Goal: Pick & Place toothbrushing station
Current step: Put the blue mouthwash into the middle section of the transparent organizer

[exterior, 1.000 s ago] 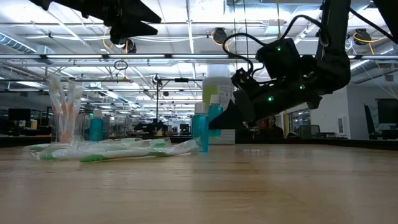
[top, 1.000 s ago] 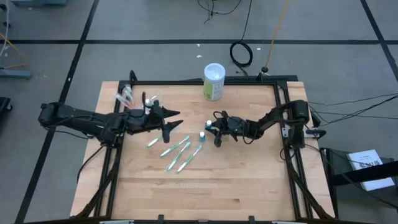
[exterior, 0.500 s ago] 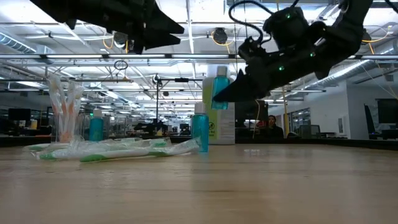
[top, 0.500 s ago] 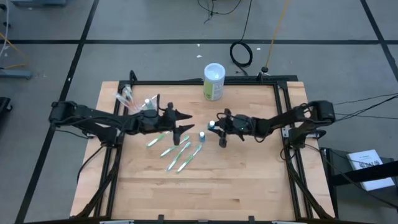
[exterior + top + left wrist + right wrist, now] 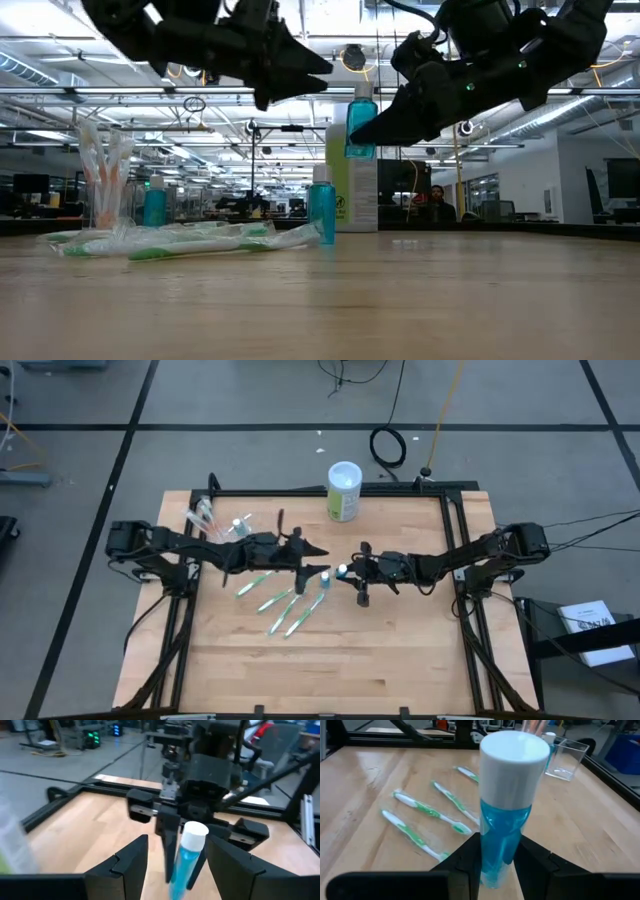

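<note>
My right gripper (image 5: 352, 572) is shut on a teal tube with a white cap (image 5: 362, 120), held in the air over the table's middle. My left gripper (image 5: 322, 550) hangs open just left of it, touching nothing; in the left wrist view the tube (image 5: 189, 851) shows beyond its fingers. A second teal tube (image 5: 321, 205) stands on its base on the table. Several green-and-white toothbrushes (image 5: 282, 600) lie flat on the wood. The clear cup (image 5: 205, 520) at the far left holds pale pinkish toothbrushes (image 5: 104, 170). My right gripper pinches the tube's lower body (image 5: 492, 862) between its two fingers (image 5: 465, 862). The fingers come nearly level from the table's right side and lie across the tube. The tube stands upright with its cap up, lifted clear of the table.
A bigger green-and-white canister (image 5: 344, 491) stands at the table's far edge. A black frame (image 5: 330, 491) runs round the far and side edges. Another teal tube (image 5: 153, 205) stands beside the cup. Bare wood lies at the near half of the table.
My right gripper has risen with the teal tube, lifting it well above the table, still upright. My left gripper has gone toward the table's right edge and a little down, coming close to the held tube. The other tube and the toothbrushes have stayed in place.
</note>
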{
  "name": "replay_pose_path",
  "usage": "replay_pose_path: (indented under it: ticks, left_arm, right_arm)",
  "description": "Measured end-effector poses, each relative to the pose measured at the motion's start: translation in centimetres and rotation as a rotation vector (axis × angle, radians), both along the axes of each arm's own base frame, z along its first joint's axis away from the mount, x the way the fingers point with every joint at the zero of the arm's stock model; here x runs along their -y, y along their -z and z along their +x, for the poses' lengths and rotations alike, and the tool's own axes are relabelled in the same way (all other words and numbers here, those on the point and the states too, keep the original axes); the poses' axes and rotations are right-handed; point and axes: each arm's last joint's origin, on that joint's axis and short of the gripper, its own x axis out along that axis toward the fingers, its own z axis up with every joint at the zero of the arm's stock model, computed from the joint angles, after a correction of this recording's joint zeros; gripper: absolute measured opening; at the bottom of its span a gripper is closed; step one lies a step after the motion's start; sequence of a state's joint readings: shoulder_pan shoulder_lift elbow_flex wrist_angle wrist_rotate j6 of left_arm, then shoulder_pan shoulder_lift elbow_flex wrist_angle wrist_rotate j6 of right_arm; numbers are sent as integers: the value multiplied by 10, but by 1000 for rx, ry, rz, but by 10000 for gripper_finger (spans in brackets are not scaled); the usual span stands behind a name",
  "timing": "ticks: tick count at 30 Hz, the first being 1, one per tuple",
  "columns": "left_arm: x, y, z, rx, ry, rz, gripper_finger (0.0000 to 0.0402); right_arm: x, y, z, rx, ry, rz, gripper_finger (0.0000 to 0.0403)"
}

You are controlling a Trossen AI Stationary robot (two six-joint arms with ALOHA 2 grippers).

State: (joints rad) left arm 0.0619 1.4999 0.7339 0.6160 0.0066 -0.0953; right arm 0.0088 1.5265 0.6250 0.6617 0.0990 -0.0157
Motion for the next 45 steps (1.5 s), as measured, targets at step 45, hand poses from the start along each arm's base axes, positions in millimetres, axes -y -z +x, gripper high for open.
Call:
replay_pose_path:
  ticks: [45]
  left_arm:
    - [1,7,48,-83,160,52,200]
  right_arm:
    - [-8,-3,1,32,-41,33,91]
